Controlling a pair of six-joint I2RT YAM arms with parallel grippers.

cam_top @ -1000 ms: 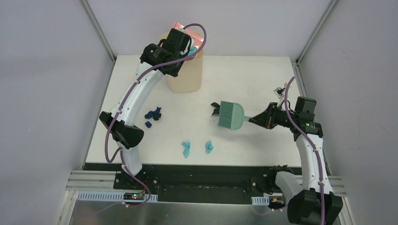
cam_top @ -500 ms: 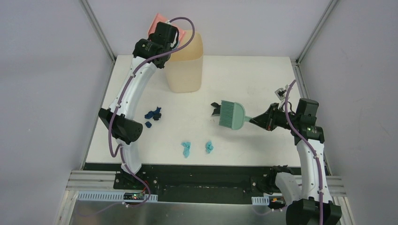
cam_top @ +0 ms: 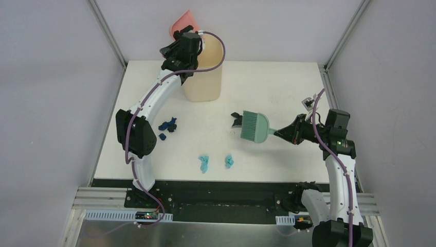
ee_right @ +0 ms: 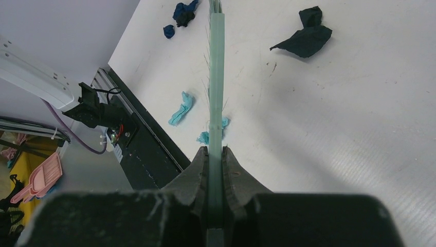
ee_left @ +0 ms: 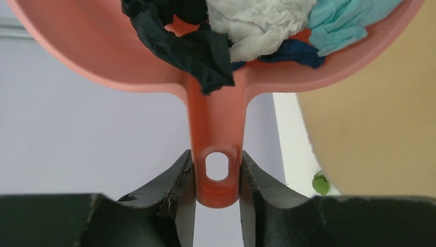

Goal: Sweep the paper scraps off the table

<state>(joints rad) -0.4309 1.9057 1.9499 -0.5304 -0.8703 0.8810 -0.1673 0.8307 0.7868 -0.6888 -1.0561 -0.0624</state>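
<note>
My left gripper (ee_left: 217, 175) is shut on the handle of the pink dustpan (ee_left: 216, 118), held high beside the cream bin (cam_top: 204, 72); the pan (cam_top: 184, 22) shows tilted up in the top view. Black, white, light blue and navy scraps (ee_left: 247, 25) lie in the pan. My right gripper (ee_right: 216, 154) is shut on the teal brush handle (ee_right: 216, 82); the brush (cam_top: 253, 126) hovers over the table (cam_top: 277, 82). On the table lie navy scraps (cam_top: 168, 125), two light blue scraps (cam_top: 204, 163) (cam_top: 229, 161), and a black scrap (cam_top: 237, 120) left of the brush. A green scrap (ee_left: 320, 183) lies by the bin's base.
The bin stands at the table's back, left of centre. Grey walls and metal rails frame the table. A black strip runs along the near edge (cam_top: 216, 188).
My left arm has swung the dustpan from over the bin's mouth to its left and tilted it upward. The right arm and brush have barely moved.
</note>
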